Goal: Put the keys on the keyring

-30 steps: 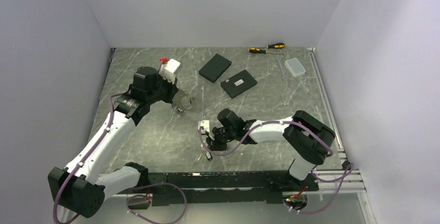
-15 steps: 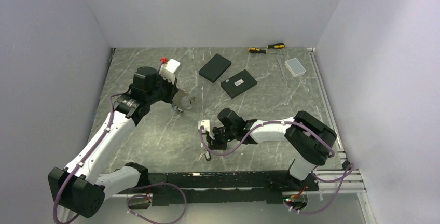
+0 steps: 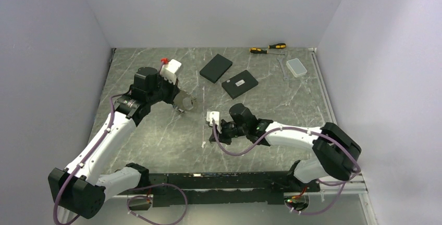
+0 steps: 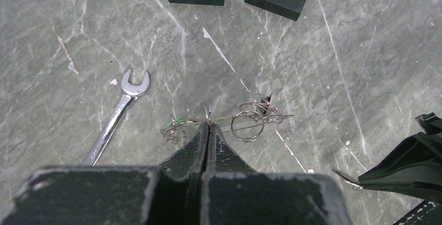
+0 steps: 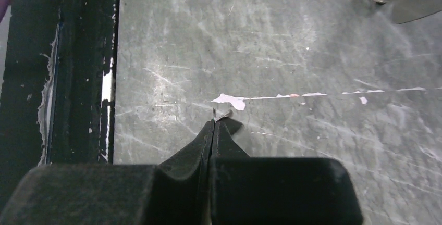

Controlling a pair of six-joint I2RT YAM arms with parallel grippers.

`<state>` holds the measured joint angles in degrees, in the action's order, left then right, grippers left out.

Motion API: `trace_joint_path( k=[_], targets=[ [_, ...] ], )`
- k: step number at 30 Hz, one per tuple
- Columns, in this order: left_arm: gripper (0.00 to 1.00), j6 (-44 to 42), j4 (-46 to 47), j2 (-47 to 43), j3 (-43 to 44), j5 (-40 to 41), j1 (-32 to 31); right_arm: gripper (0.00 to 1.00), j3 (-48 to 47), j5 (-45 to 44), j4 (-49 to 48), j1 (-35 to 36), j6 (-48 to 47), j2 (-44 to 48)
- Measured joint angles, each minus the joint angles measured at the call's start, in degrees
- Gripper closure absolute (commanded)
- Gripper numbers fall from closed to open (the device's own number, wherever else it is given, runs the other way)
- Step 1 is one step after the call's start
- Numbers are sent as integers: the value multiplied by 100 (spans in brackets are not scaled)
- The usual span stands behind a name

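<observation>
In the left wrist view my left gripper is shut on the keyring, a flat grey metal plate seen edge-on. Small rings hang from it to the left, with a green bit, and to the right. In the top view the left gripper holds it above the table's middle left. My right gripper is shut on a small silver key. Only the key's tip shows past the fingers. In the top view the right gripper is to the near right of the left one, a short way apart.
A silver wrench lies on the table under the left gripper. Two black boxes lie at the back middle. Yellow-and-black screwdrivers, a second wrench and a white case lie back right. The black front rail is close to the right gripper.
The right arm has moved mostly up, and only a little sideways. The keys that dangled under it no longer show. The left arm has not moved.
</observation>
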<state>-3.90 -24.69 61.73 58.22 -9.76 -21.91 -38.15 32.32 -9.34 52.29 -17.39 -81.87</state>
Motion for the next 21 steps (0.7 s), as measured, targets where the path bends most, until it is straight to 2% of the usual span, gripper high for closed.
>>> trace_joint_path(
  k=[7, 21],
  targets=[
    [100, -55, 44, -2, 0, -245, 0, 100, 63, -623, 22, -4, 214, 531],
    [100, -247, 133, -4, 0, -1440, 0, 100, 61, -2750, 376, -39, 457, 2028]
  ],
)
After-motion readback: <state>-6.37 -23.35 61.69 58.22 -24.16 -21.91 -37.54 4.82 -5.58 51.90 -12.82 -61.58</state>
